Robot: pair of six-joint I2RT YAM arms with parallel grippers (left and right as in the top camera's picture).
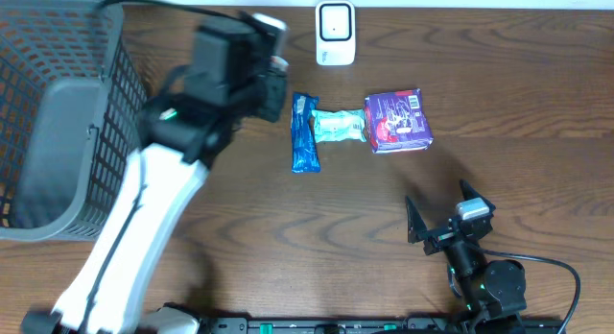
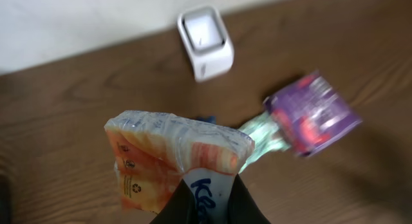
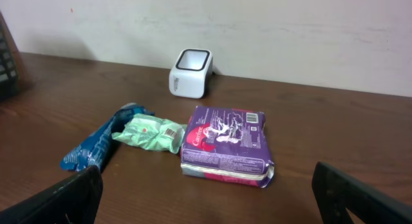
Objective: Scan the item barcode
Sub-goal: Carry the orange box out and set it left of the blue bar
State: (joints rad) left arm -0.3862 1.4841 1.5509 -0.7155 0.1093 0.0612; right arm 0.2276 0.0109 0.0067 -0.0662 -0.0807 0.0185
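A soft tissue pack [image 2: 174, 153], clear film over orange and white with blue lettering, hangs tilted above the table [image 2: 77, 121], pinched at its lower edge by the left gripper [image 2: 210, 188]. The white box scanner [image 2: 206, 40], window upward, stands at the table's 12 o'clock, at 1 o'clock from the pack.

Orange tissue pack [image 2: 174, 159], purple packet [image 1: 398, 121], white scanner [image 1: 335, 32]

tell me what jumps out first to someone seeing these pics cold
The left end effector is shut on an orange-and-white tissue pack, lifted off the table near the white scanner at the far edge. On the wood a blue wrapper, a green packet and a purple pack lie in a row. A grey basket stands on the left arm's side, and the right end effector sits open near the front.
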